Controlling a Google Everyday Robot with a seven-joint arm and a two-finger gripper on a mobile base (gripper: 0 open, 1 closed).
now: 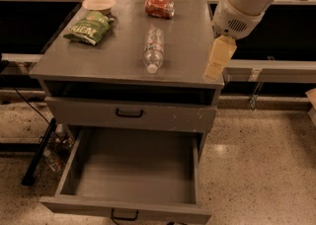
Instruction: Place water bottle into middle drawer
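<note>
The water bottle [153, 49], clear with ribbed sides and a white cap, lies on its side in the middle of the grey cabinet top [190, 41], cap pointing toward the front. The middle drawer [133, 174] is pulled out at the bottom of the cabinet, a plain grey tray with nothing in it and a black handle on its front. My gripper [214, 72], pale yellow under a white wrist, hangs over the right front corner of the cabinet top. It is to the right of the bottle and apart from it, and holds nothing.
A red crushed can [159, 8] lies at the back of the top. A green chip bag [89, 27] and a shallow bowl [98, 4] sit at the back left. A closed drawer front [129, 113] sits above the open one. Speckled floor surrounds the cabinet.
</note>
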